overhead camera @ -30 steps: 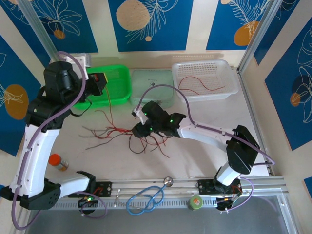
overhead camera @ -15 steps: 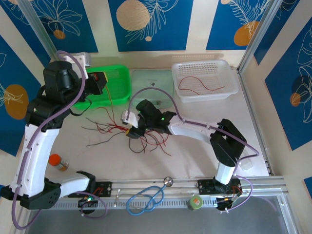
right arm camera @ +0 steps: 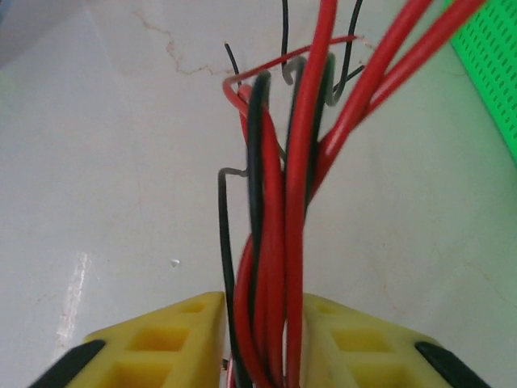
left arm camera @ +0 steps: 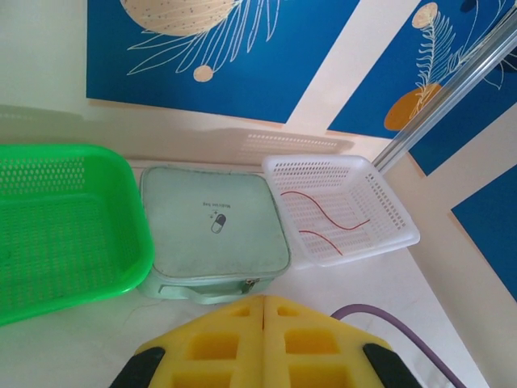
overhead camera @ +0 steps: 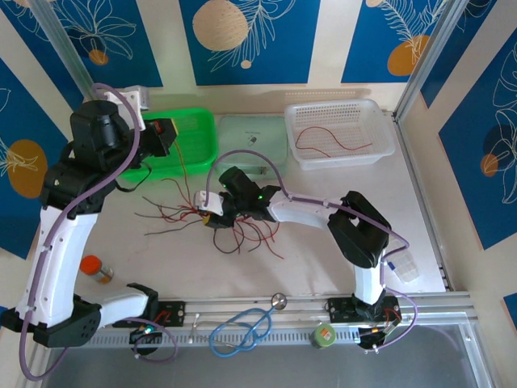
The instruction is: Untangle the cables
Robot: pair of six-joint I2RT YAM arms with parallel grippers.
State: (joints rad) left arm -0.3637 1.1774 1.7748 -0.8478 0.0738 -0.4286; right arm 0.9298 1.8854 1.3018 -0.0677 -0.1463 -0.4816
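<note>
Several red and black cables (right arm camera: 279,242) run bunched between the yellow fingers of the right gripper (right arm camera: 262,343), which pinch them low over the table (overhead camera: 161,263). The left gripper (left arm camera: 264,343) has its pads pressed together, well apart from the cables.

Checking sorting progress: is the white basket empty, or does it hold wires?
Not empty. Red wires lie on the mesh floor of the white basket, seen from the left wrist and top views.

I see cream walls (overhead camera: 170,48) with blue leaf-print panels (overhead camera: 283,56), pale tabletop (overhead camera: 311,263), aluminium rail (overhead camera: 452,304) along near edge, soft even light.
</note>
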